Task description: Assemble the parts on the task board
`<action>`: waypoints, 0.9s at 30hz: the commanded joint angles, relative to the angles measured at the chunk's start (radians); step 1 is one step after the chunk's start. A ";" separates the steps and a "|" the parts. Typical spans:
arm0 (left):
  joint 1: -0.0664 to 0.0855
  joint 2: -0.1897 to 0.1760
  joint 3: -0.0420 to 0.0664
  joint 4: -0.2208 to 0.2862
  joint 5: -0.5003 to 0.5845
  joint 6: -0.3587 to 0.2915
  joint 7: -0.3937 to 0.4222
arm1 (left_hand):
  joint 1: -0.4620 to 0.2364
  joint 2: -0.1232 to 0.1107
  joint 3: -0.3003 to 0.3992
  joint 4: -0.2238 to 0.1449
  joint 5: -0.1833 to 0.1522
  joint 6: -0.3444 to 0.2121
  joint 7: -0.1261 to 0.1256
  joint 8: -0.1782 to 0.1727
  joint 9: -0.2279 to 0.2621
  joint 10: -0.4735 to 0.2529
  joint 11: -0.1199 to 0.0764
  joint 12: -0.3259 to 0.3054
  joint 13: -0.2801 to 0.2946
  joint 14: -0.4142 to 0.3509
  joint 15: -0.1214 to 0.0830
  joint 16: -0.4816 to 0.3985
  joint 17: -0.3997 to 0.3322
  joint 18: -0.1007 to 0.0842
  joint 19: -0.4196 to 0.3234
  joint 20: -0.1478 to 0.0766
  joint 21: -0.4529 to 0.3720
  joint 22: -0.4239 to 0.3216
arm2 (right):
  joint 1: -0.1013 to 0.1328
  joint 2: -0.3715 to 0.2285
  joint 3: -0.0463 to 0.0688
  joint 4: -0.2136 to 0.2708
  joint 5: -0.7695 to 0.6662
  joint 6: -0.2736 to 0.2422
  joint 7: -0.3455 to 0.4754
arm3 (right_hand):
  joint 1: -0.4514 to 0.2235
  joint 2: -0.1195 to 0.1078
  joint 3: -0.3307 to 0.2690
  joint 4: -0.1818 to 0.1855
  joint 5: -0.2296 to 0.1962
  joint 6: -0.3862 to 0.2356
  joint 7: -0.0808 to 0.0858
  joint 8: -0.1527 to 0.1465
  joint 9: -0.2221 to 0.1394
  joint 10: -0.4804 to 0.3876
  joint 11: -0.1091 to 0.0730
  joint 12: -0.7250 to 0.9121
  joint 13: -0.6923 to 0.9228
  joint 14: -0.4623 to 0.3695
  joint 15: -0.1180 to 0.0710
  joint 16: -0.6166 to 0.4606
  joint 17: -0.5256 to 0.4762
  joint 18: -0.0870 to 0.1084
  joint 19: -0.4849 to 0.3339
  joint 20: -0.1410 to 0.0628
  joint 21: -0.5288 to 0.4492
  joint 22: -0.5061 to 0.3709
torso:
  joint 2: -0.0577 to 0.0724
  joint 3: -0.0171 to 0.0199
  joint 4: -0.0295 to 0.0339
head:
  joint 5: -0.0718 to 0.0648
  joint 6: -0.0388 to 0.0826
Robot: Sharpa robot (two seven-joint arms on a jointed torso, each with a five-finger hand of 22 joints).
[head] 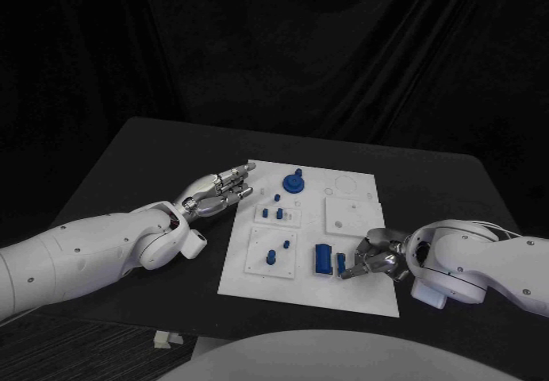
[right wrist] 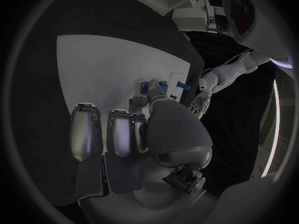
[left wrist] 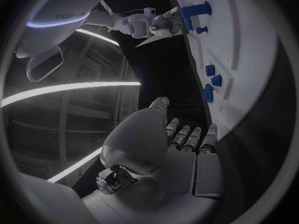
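Observation:
The white task board (head: 343, 230) lies mid-table. On it sit a round blue part with a peg (head: 294, 183), two small blue pegs (head: 271, 213), one blue peg (head: 271, 256) and an upright blue block (head: 324, 259) with a smaller blue piece (head: 341, 260) beside it. My right hand (head: 372, 258) hovers at the board's near right. Its thumb tip appears beside the smaller blue piece (right wrist: 153, 88) while the other fingers (right wrist: 84, 129) are curled above the board (right wrist: 106, 64). My left hand (head: 217, 194) hovers at the board's left edge, fingers extended and empty, also seen as left hand (left wrist: 181, 139).
Raised white sub-plates (head: 352, 214) stand on the board, with round holes near its far right corner (head: 343, 186). The black table (head: 149, 159) runs out to the left and behind the board. Its front edge lies close to the board's near side.

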 commanded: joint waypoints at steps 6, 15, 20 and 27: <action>-0.002 0.003 0.001 0.001 0.006 0.012 0.015 | 0.008 0.002 0.005 0.001 0.003 0.000 0.009 0.004 0.002 -0.002 0.007 0.003 0.001 0.000 -0.005 -0.004 -0.002 0.005 0.003 0.003 0.007 0.001 | -0.003 0.002 0.000 0.004 -0.011 -0.040 -0.017 | 0.024 0.009 0.004 -0.007 0.015 0.042 -0.028 0.036 0.063 0.102 -0.007 0.003 0.263 0.066 -0.005 0.002 0.041 0.001 0.043 -0.006 0.009 0.210 | 0.000 0.0001 -0.0012 | 0.000 0.000; -0.003 0.004 0.001 0.000 0.006 0.014 0.015 | 0.007 0.003 0.006 0.000 0.003 -0.001 0.009 0.004 0.001 -0.001 0.008 0.003 0.001 0.000 -0.004 -0.004 -0.002 0.005 0.004 0.003 0.007 0.001 | -0.004 0.002 0.000 0.004 -0.027 -0.068 -0.017 | 0.013 0.019 0.002 0.001 -0.035 0.058 -0.028 0.048 0.078 0.102 -0.008 0.003 0.263 0.066 -0.006 0.002 0.040 0.000 0.045 -0.007 0.014 0.211 | -0.001 0.0001 0.0004 | -0.002 0.000; -0.003 0.004 0.001 0.000 0.006 0.014 0.015 | 0.007 0.003 0.006 0.000 0.003 -0.001 0.009 0.004 0.001 -0.001 0.008 0.003 0.001 0.000 -0.004 -0.004 -0.002 0.005 0.004 0.003 0.007 0.001 | -0.004 0.005 0.000 0.003 -0.050 -0.071 -0.024 | 0.012 0.019 0.000 0.002 -0.053 0.061 -0.029 0.050 0.082 0.102 -0.008 0.003 0.263 0.066 -0.006 0.001 0.039 0.000 0.045 -0.007 0.014 0.211 | 0.000 0.0000 0.0001 | -0.002 0.000; -0.004 0.003 0.001 0.001 0.006 0.014 0.016 | 0.007 0.003 0.006 0.000 0.003 -0.001 0.009 0.004 0.001 -0.001 0.008 0.003 0.001 0.000 -0.004 -0.004 -0.002 0.005 0.004 0.003 0.007 0.001 | -0.005 0.009 0.000 0.012 -0.164 -0.078 -0.026 | 0.022 0.005 -0.007 -0.008 -0.080 0.071 -0.030 0.058 0.091 0.102 -0.009 0.003 0.263 0.066 -0.007 0.001 0.039 -0.001 0.047 -0.008 0.020 0.213 | 0.000 -0.0001 -0.0010 | 0.002 0.000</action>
